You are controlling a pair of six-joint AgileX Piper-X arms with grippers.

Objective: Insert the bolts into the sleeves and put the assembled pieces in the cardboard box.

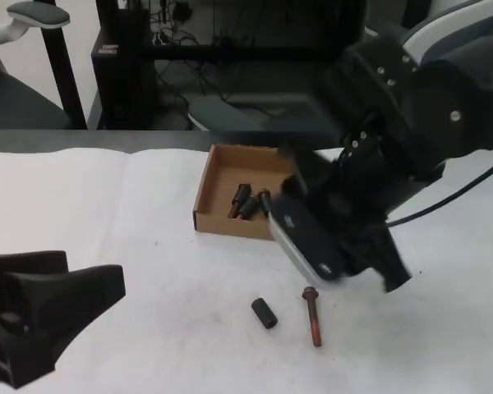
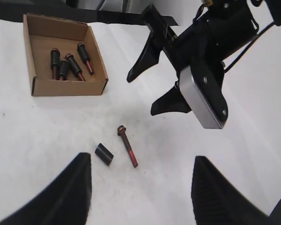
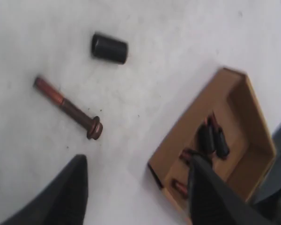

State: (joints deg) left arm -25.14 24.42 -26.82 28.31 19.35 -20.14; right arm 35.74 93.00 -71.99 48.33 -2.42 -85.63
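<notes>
Presently, left end effector (image 2: 140, 197) and right end effector (image 3: 136, 197) are spread; bolt (image 1: 313, 316) and sleeve (image 1: 264, 313) are placed apart on the desk (image 1: 107, 205). The sleeve could be rolled away by an off-centre grasp.

No print, number, brand or sign clear enough to read. Small pale label (image 1: 107, 49) on the black upright cabinet (image 1: 122, 86), well behind and to the left of the open brown cardboard box (image 1: 230, 223): too small to make out.
</notes>
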